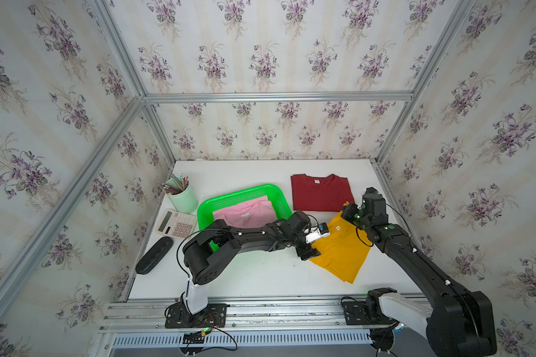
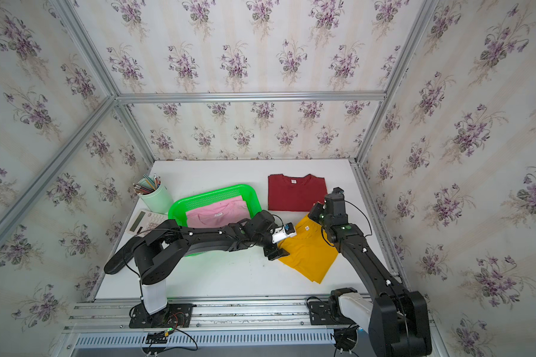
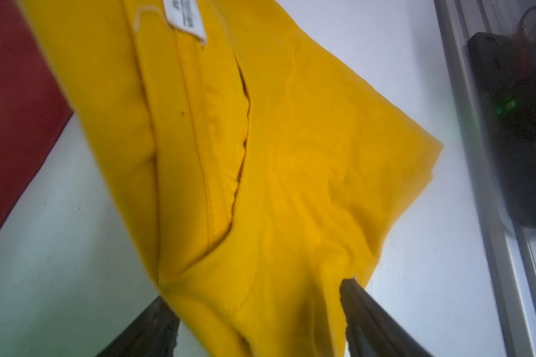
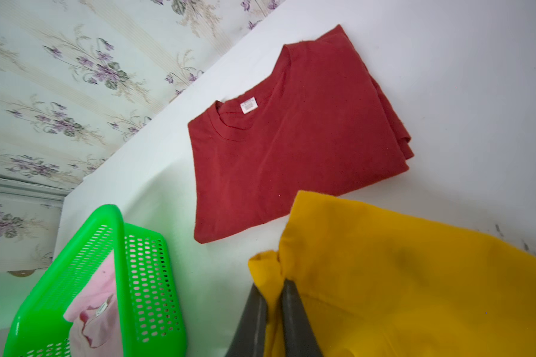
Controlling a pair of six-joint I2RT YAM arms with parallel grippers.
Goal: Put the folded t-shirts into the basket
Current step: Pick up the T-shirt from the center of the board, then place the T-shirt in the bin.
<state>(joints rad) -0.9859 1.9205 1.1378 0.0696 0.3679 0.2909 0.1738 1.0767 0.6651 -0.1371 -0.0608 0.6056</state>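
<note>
Yellow cloth lies nearest. The yellow tee (image 1: 341, 253) rests askew on the white table (image 1: 260, 281), to the right of the basket (image 1: 245, 190) and nearer than it.

The left gripper (image 3: 260, 324) sits at the tee's basket-side edge. Its jaws are wide, with bunched cloth between them; I cannot tell whether they press it. The right gripper (image 4: 273, 309) is at the tee's far corner, its jaws narrowed onto a fold of yellow cloth pinched between the fingers (image 4: 294, 318).

The basket is bright green plastic with perforated walls. It holds the pink tee (image 1: 248, 213), which lies rumpled inside with its collar up. The left arm (image 1: 245, 238) reaches across the basket's near end, hiding the near rim and part of the pink cloth.

Beyond the basket's right wall and apart from it, the red tee (image 1: 321, 193) lies flat and folded, collar toward the back. Its near edge is just beside the yellow tee's held corner.

Each tee has a white neck label. On the yellow one the label (image 3: 186, 18) shows blurred print I cannot read. The print on the red one (image 4: 248, 105) is too small to read, and the pink one (image 4: 101, 307) is blurred.

Left of the basket, a black case (image 1: 153, 255) lies nearest. A calculator (image 1: 176, 224) is just beside the basket's left wall. At its far left corner stands a pale green cup (image 1: 183, 199) holding pencils (image 1: 175, 184).
</note>
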